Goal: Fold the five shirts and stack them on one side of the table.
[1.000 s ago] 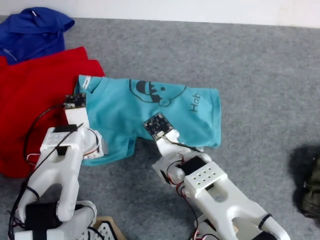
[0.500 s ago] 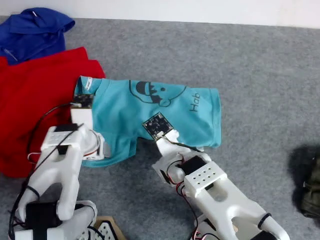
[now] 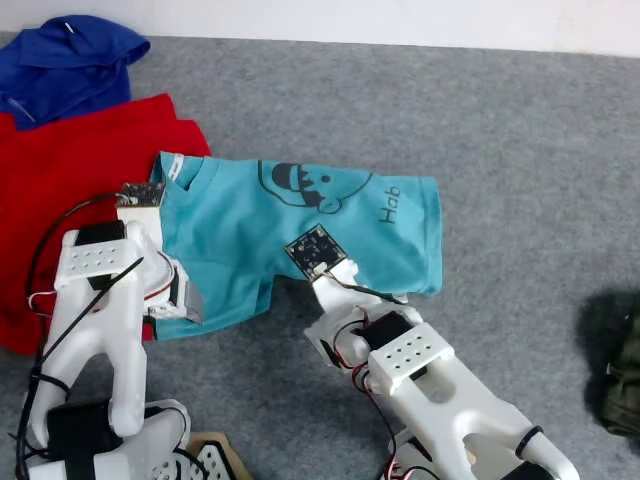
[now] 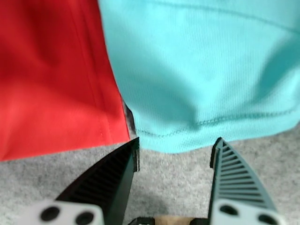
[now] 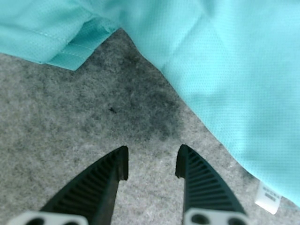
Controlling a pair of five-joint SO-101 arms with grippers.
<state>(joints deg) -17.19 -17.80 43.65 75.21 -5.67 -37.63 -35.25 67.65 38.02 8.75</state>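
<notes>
A teal shirt point(image 3: 300, 225) with a dark print lies flat mid-table, its left side overlapping a red shirt point(image 3: 70, 200). A blue shirt point(image 3: 65, 60) is bunched at the far left corner. The left arm point(image 3: 100, 290) stands over the teal shirt's near-left hem. My left gripper point(image 4: 177, 145) is open just short of that teal hem point(image 4: 187, 131), beside the red shirt's edge point(image 4: 56, 93). The right arm point(image 3: 400, 355) sits at the teal shirt's near edge. My right gripper point(image 5: 152, 152) is open above bare carpet, with teal fabric point(image 5: 225, 70) just beyond its tips.
A dark garment point(image 3: 622, 370) lies at the right edge. Grey carpet point(image 3: 530, 170) covers the table, with open room to the right of the teal shirt. A white label point(image 5: 267, 199) hangs from the teal shirt's edge.
The left arm has shifted left and pulled back toward the near edge. The right arm has stayed still.
</notes>
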